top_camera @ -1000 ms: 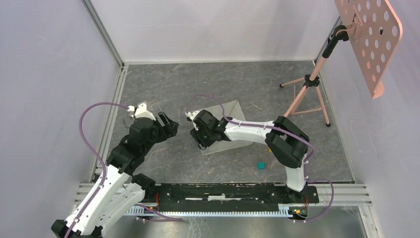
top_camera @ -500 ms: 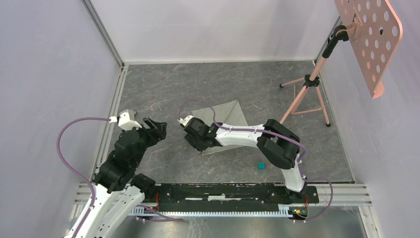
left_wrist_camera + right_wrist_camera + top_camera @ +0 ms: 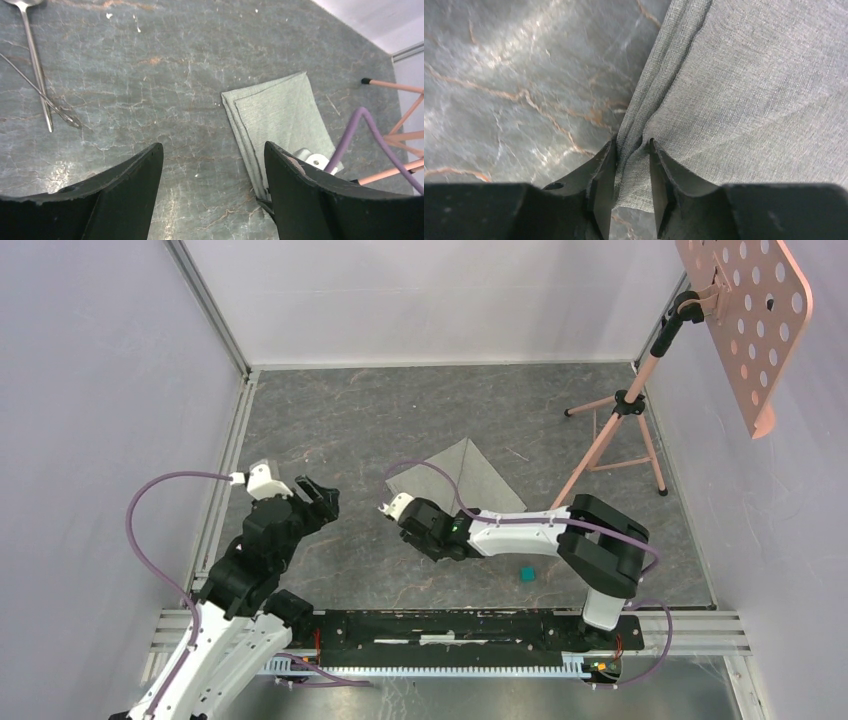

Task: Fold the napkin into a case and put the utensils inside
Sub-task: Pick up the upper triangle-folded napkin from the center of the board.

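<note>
The grey-green napkin (image 3: 462,478) lies folded flat on the floor at mid-table; it also shows in the left wrist view (image 3: 274,116) and the right wrist view (image 3: 749,85). My right gripper (image 3: 402,515) is low at its near-left edge, shut on a layered fold of the cloth (image 3: 632,146). My left gripper (image 3: 318,492) hovers to the left of the napkin, open and empty (image 3: 212,150). The silver spoon (image 3: 36,65) and the thin fork (image 3: 42,95) lie crossed on the floor at the far left of the left wrist view; I cannot make them out in the top view.
A small teal cube (image 3: 527,573) sits near the right arm's base. A pink tripod stand (image 3: 618,425) with a perforated board (image 3: 745,310) stands at the back right; its legs show in the left wrist view (image 3: 395,86). White walls enclose the floor.
The left arm has pulled back to the left, away from the napkin. The right gripper has shifted left and then nearer with the cloth edge, and the napkin's outline has changed.
</note>
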Controlling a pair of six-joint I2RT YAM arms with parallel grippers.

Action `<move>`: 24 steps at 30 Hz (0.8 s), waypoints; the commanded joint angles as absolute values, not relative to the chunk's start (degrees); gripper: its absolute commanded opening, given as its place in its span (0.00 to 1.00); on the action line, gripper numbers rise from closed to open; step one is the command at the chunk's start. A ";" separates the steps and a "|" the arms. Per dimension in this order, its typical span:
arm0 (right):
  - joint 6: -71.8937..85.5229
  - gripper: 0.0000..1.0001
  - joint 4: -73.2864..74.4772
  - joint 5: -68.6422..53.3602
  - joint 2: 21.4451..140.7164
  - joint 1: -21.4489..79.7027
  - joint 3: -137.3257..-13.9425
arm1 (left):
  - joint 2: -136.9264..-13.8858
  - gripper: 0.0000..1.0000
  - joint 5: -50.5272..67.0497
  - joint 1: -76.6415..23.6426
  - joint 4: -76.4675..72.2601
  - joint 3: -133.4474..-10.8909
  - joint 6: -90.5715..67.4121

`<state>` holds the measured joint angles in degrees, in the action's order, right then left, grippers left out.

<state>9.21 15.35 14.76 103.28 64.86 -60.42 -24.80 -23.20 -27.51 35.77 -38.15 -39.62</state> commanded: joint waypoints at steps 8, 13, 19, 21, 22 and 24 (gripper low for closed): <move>5.63 0.58 18.00 10.48 96.71 64.77 -58.77 | -40.99 0.84 -12.20 -27.66 30.39 -38.38 -47.33; 6.32 0.57 16.09 10.52 98.45 64.78 -57.45 | -46.67 0.84 -8.89 -27.07 30.96 -40.65 -49.09; 6.52 0.46 12.69 14.08 99.20 64.72 -53.05 | -43.98 0.84 -9.69 -26.92 30.50 -39.41 -51.52; 6.48 0.41 12.11 16.68 99.08 64.81 -51.70 | -42.75 0.83 -11.31 -26.90 32.34 -39.74 -52.76; 6.27 0.39 11.50 17.56 98.78 64.86 -50.86 | -41.71 0.83 -12.68 -26.89 33.89 -40.04 -53.87; 5.72 0.35 9.04 18.01 97.59 64.84 -48.87 | -39.17 0.83 -13.71 -26.90 34.07 -39.69 -55.41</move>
<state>6.59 10.81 13.30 98.26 64.99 -53.32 -43.07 -10.52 -27.33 33.17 -37.60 -50.06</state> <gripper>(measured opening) 0.386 0.833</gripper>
